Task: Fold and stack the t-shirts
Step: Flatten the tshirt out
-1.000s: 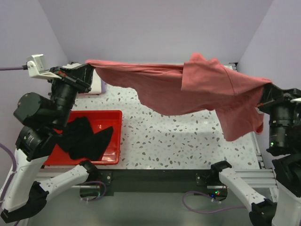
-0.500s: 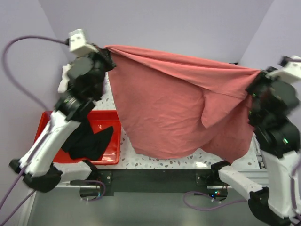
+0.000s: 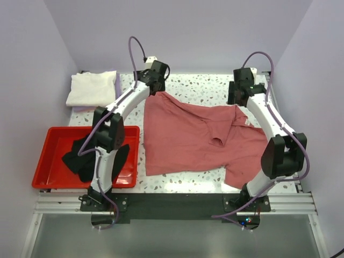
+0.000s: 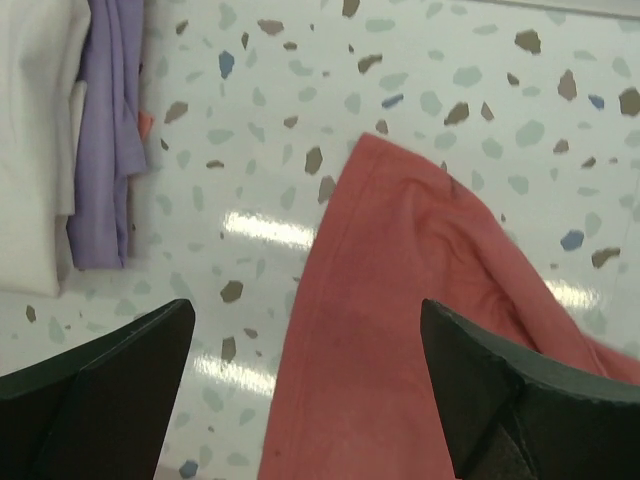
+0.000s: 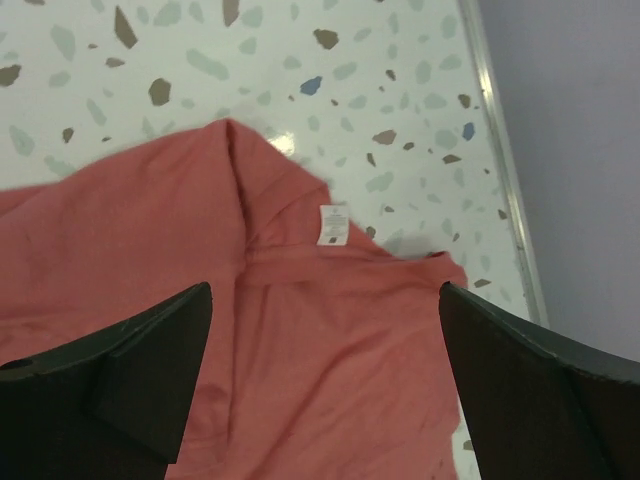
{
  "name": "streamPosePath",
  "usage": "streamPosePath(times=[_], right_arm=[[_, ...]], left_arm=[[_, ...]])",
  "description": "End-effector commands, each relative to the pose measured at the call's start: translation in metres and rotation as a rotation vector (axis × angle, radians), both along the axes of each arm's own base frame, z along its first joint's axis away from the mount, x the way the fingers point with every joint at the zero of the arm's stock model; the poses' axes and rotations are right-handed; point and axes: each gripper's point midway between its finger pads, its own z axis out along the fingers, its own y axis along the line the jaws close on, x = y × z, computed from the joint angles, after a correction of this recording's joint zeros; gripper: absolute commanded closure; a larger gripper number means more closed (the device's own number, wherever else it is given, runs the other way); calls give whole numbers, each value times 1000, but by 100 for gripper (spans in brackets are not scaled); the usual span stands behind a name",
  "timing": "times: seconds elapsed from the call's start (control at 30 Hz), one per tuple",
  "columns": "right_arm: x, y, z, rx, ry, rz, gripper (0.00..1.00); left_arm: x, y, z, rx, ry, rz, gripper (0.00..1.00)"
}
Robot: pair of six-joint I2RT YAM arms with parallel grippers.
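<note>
The salmon shirt (image 3: 188, 137) lies spread on the speckled bench (image 3: 204, 86), roughly in the middle, its long axis running left to right with the right side sagging toward the near edge. It is rumpled, not flat: a fold puckers near its centre and the right part is bunched. A small white tag (image 5: 333, 222) shows by its far right corner, but which way the collar points cannot be told. The left end effector (image 4: 305, 305) hangs above the far left corner of the shirt, fingers wide apart and holding nothing; the right end effector (image 5: 325, 290) hangs above the far right corner, likewise spread and free of the cloth. At the far left a folded cream-white shirt (image 3: 88, 88) rests on a lavender shirt (image 4: 100, 150). A black shirt (image 3: 80, 156) lies crumpled in the red tray (image 3: 43, 172) at near left.
</note>
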Motion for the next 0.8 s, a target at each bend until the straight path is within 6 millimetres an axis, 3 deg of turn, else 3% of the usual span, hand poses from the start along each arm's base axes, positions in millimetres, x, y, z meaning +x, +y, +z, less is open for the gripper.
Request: streamPosePath(times=[0.0,0.07,0.17,0.33,0.47,0.57,0.77], right_arm=[[2,26,31,145,-113,75,1],[-2,39,31,211,-130,128,1],[-15,59,14,314,-95,187,1],[-58,97,-26,503,-28,316,1],[-93,116,-65,536,82,355,1],[-101,130,-81,522,126,388,1],[-106,123,-120,464,214,325,3]], left_arm=[[-22,-10,80,-143,-145,-69,0],[-27,-18,83,-207,-178,-108,0],[-50,-21,79,-269,-164,-132,0],[-101,-44,58,-336,-122,-218,0],[-152,-78,24,-371,-51,-313,0],[-176,-94,-2,-412,16,-362,0],[-210,-93,-47,-406,137,-354,0]])
